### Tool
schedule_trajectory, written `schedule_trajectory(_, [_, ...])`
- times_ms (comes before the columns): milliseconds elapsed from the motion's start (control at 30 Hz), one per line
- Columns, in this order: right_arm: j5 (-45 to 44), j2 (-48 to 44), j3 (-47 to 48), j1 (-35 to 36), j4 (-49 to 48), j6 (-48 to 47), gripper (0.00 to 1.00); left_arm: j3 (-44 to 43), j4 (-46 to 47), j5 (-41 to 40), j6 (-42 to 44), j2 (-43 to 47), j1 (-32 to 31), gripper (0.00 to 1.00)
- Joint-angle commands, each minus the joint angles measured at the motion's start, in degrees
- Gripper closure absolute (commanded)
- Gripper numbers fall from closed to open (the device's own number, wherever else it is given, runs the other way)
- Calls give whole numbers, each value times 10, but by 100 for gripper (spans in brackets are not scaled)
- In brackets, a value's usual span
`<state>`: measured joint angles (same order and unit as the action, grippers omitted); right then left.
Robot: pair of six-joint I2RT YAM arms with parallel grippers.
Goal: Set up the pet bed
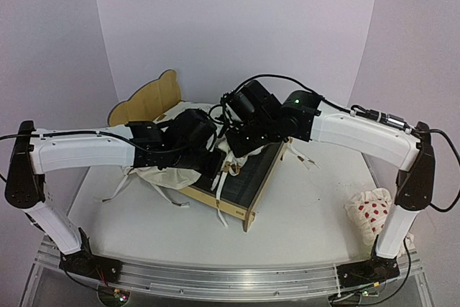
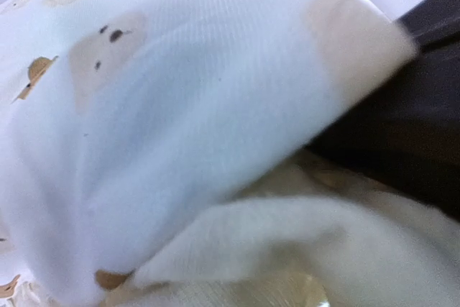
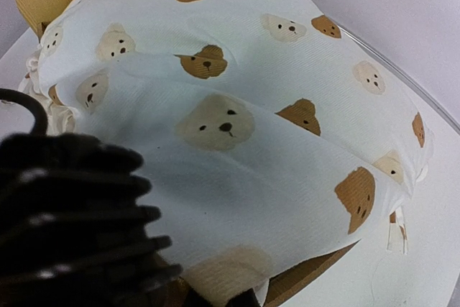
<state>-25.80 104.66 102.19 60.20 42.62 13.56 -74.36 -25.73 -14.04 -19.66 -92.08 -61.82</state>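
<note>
Ok so jaws first: the right one's shut, honestly can't tell on the left one. The left gripper (image 1: 207,152) has its nose buried in the cushion (image 1: 164,175). Its wrist cam shows nothing but cream fabric with little bears on it plus a dark patch off to the right, no fingers anywhere. Same deal with the right gripper (image 1: 233,141): its cam is filled by the bear print, with a black ribbed lump in the lower left corner that I'd guess is part of the other arm. It's most likely pinching cloth, not spread. My guess is both are working the cushion, since they meet right over it from opposite sides.

Moving out: the cushion is bunched up and hangs half off the left side of the bed (image 1: 253,169), ties dangling onto the table (image 1: 302,224). The bed sits mid-table at an angle, bear-ear headboard (image 1: 149,98) at the back left, and the right half of its dark felt base is bare. So the cushion isn't seated between the rails yet; it probably needs dragging right and flattening. The dotted pillow (image 1: 370,210) sits well apart near the right arm's base, which makes sense if it goes on last.
</note>
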Motion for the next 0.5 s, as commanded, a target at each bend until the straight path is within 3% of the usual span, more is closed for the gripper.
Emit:
schedule_trajectory(0, [-12, -17, 0, 4, -24, 1, 100, -27, -42, 10, -28, 35, 0, 100])
schedule_trajectory(467, [-14, -19, -13, 4, -24, 4, 100, -30, -54, -4, -87, -7, 0, 100])
